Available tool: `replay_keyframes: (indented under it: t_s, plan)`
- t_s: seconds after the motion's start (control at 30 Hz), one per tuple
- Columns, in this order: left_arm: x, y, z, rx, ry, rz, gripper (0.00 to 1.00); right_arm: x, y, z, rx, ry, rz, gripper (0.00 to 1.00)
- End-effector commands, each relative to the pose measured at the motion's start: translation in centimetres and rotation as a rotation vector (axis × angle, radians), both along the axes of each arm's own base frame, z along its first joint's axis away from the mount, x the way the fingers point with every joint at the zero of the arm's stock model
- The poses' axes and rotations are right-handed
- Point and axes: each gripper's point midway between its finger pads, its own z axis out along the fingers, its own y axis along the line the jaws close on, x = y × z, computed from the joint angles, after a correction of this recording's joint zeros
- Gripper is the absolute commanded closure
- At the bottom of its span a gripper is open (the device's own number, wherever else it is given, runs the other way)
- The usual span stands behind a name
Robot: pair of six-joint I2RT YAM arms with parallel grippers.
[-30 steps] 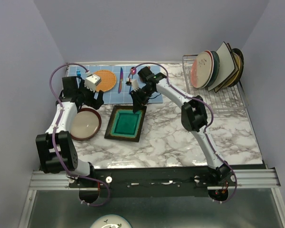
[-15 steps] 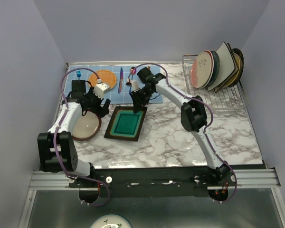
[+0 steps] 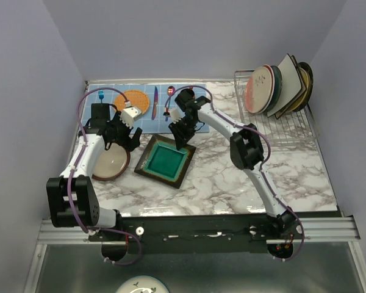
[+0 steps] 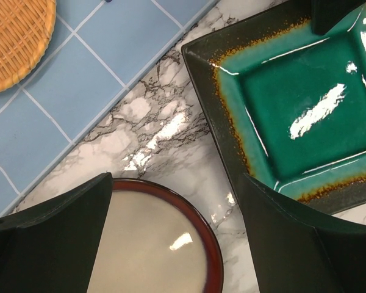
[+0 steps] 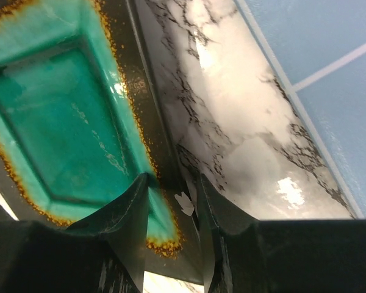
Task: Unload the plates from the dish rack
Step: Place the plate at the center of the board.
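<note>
Marbled desk (image 3: 232, 177) already carried two unloaded plates. On my left, the left gripper (image 4: 177, 238) had swung down from beside the orange mat (image 3: 134, 99). Its jaws stood wide and empty above the near edges of the red-rimmed plate (image 3: 110, 163) and the teal square plate (image 3: 166, 160). That teal plate had just turned slightly and lay flat. The right gripper (image 5: 171, 207) straddled its far rim; I couldn't tell whether those jaws had let go. Further right, the dish rack (image 3: 280, 131) held the remaining plates (image 3: 271, 88), so more trips were due.
</note>
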Motion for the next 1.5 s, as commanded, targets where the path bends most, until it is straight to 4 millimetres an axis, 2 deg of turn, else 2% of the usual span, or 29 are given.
replay_keyframes:
  t_s: [0.0,0.2,0.47,0.67,0.8,1.0,1.13,1.17,1.3,1.33,1.43,1.47]
  plan:
    - [-0.9,-0.2,0.2,0.002,-0.002,-0.014,0.08,3.2,-3.1,-2.8,-0.192,-0.132,-0.035,0.65]
    - [-1.1,-0.3,0.2,0.003,-0.006,-0.015,0.08,4.1,-3.1,-2.2,-0.203,-0.172,-0.033,0.72]
    - [-0.8,-0.3,0.6,-0.002,-0.021,-0.011,0.08,5.0,-3.8,-2.1,-0.249,-0.244,0.025,0.73]
    - [-0.3,-0.2,1.1,0.006,-0.032,-0.011,0.08,4.8,-4.4,-2.3,-0.307,-0.301,0.12,0.74]
    - [-0.1,-0.3,0.9,0.006,-0.02,-0.02,0.08,4.7,-3.9,-1.8,-0.317,-0.352,0.195,0.74]
    - [-0.3,-0.7,0.6,0.011,-0.004,-0.059,0.08,4.9,-3.7,-1.3,-0.346,-0.414,0.242,0.67]
    - [-0.7,-0.9,-0.2,0.007,0.038,-0.087,0.08,4.7,-4.5,-1.2,-0.362,-0.433,0.226,0.62]
    - [-0.5,-1.1,0.0,-0.004,0.042,-0.101,0.08,4.9,-4.2,-0.3,-0.343,-0.456,0.211,0.61]
    - [-0.6,-1.7,-1.1,-0.034,0.113,-0.121,0.09,5.1,-4.2,0.9,-0.328,-0.489,0.186,0.6]
    - [-0.6,-1.7,-1.9,-0.038,0.145,-0.122,0.09,5.2,-4.2,1.2,-0.324,-0.493,0.18,0.59]
    - [-0.1,-1.9,-2.7,-0.05,0.187,-0.131,0.1,5.2,-4.0,1.9,-0.308,-0.508,0.172,0.58]
    - [0.4,-1.9,-2.4,-0.053,0.182,-0.137,0.1,5.3,-4.1,2.0,-0.308,-0.512,0.167,0.57]
